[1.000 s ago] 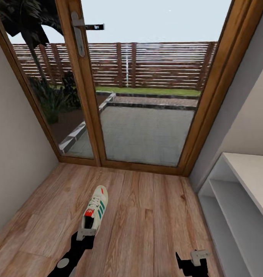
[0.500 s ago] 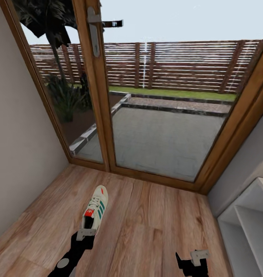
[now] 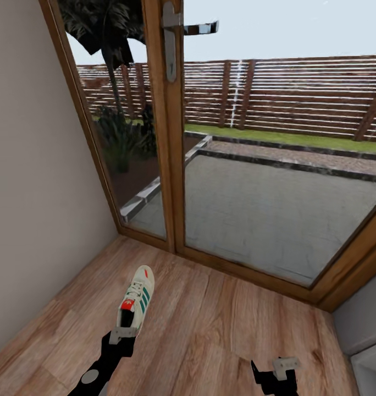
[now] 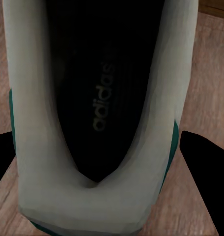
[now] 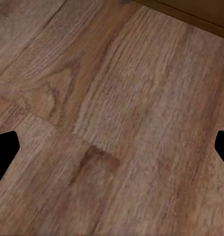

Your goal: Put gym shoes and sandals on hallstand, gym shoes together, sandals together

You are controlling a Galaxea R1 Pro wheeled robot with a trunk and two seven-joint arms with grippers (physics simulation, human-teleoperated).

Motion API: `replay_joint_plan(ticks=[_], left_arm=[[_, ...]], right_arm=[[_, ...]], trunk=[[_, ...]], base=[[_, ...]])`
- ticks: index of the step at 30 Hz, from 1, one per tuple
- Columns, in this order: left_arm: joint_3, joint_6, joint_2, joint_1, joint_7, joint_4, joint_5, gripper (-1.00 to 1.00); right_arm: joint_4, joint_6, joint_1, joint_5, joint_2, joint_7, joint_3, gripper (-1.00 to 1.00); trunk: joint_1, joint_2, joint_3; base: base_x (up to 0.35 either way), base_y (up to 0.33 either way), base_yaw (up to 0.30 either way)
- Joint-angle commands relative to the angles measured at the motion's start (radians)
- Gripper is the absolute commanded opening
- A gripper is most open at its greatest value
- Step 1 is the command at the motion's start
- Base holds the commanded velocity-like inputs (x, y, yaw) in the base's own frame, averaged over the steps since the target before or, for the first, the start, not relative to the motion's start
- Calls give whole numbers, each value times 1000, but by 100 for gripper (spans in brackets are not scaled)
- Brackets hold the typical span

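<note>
Your left gripper (image 3: 123, 333) clamps the heel of one gym shoe (image 3: 136, 300), white leather with green stripes, its toe aimed at the wood-framed glass door (image 3: 276, 165). Bare plank corridor floor (image 3: 210, 335) lies open to its right. Your right gripper (image 3: 277, 369) hangs wide and empty over wood grain. The view has swung left since a second ago; only a corner of the hallstand (image 3: 369, 363) shows now.

The word "adidas" is printed on the gym shoe's (image 4: 99, 123) dark insole.
</note>
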Motion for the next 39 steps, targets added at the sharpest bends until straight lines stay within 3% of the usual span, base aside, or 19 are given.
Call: replay_joint_plan(ticks=[1, 21, 39], left_arm=[[1, -3, 0, -1, -3, 1, -1, -100], [1, -3, 0, 0, -3, 1, -2, -100], [2, -3, 0, -1, -1, 1, -1, -100]], right_arm=[[0, -3, 0, 7, 0, 3, -4, 100], [0, -3, 0, 7, 0, 3, -4, 100], [0, -3, 0, 7, 0, 3, -4, 100]], trunk=[[0, 0, -1], [0, 0, -1], [0, 0, -1]], base=[[35, 0, 275], [13, 0, 276], [283, -95, 278]])
